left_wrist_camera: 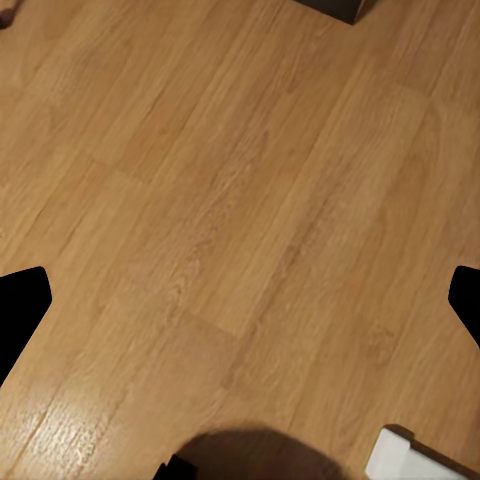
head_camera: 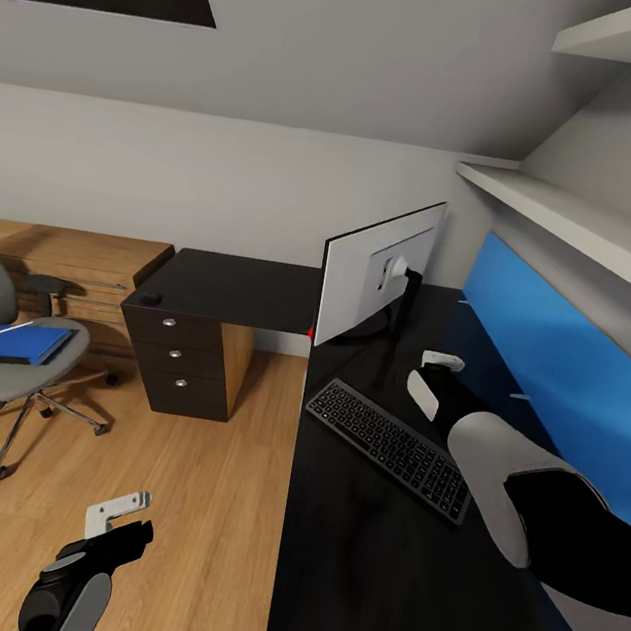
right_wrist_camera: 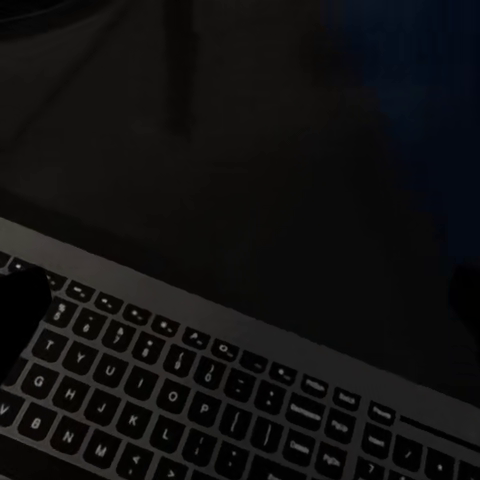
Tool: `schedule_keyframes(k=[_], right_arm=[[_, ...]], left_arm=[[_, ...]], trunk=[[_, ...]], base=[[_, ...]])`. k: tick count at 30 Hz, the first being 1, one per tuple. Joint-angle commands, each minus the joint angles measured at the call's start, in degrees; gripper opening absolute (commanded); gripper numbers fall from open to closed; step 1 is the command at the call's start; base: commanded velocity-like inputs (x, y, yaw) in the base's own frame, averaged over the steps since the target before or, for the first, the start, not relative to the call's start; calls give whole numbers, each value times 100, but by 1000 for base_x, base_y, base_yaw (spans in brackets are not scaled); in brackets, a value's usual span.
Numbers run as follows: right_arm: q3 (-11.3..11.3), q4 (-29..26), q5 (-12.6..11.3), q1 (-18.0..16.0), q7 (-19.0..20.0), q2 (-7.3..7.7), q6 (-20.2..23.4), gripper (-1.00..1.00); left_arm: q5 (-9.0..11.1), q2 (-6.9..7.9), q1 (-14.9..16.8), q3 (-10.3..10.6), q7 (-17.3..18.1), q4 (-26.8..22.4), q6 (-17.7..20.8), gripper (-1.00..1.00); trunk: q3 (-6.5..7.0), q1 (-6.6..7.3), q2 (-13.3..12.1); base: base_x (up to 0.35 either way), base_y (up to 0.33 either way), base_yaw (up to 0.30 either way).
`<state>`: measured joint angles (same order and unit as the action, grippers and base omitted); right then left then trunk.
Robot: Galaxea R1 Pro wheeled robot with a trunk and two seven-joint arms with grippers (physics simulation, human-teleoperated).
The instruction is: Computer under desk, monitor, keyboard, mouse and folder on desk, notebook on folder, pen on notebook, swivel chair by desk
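so the keyboard (head_camera: 389, 448) lies already on the glossy black desk (head_camera: 356, 585), a little in front of the monitor (head_camera: 378, 269), which stands on the same desk with its grey back toward the camera. the right claw (head_camera: 435, 374) hangs over the desk just beyond the long right-hand edge of the keyboard, near the foot of the monitor. in the right wrist view the keyboard (right_wrist_camera: 200, 390) passes under the claw, and the dark tips stand at the two edges of the picture, so i judge the right claw is apart and holds nothing. the left claw (head_camera: 119, 519) hangs low over the wooden floor (head_camera: 200, 480), well apart from the desk; in the left wrist view its dark tips are also far from each other with bare floor (left_wrist_camera: 240, 200) between them, so it is apart and empty.

the step in hand seems to be the end of placing the keyboard next to the monitor. a small dark thing at the corner of the other wing of the desk may be the mouse (head_camera: 149, 298), but it is too small to be sure. the blue folder (head_camera: 20, 342) rests on the seat of the swivel chair (head_camera: 5, 360), with something dark at its near edge that i cannot identify.

the next move, in my opinion, needs the right arm to lift away, then the base must turn toward the mouse or the chair, because both are out of reach from here.
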<state>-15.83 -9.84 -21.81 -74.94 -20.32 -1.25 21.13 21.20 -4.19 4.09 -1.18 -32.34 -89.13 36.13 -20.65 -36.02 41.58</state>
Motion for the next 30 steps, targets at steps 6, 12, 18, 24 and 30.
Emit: schedule_keyframes(k=[6, 12, 18, 24, 30], right_arm=[[-44, -6, -52, -3, -27, 7, 13, 100], [-43, -2, -52, 2, -25, 6, 7, 100], [-41, 7, -44, 7, -24, 18, 5, 100], [-42, 8, -49, 12, -24, 19, 5, 100], [-43, 8, -51, 14, -24, 20, 5, 100]], left_arm=[[60, -3, 4, -3, -44, -8, 12, 100], [60, -3, 4, 0, -44, -5, 12, 100], [60, -3, 4, 2, -44, -3, 9, 100], [60, -9, 4, 3, -44, -4, 8, 100], [60, -9, 4, 4, -44, -2, 8, 100]], trunk=[[-38, -1, 6], [-73, -1, 6], [-109, -1, 6], [-145, -1, 6], [-182, -1, 6]], base=[[0, 0, 0], [0, 0, 0], [0, 0, 0], [0, 0, 0], [0, 0, 0]])
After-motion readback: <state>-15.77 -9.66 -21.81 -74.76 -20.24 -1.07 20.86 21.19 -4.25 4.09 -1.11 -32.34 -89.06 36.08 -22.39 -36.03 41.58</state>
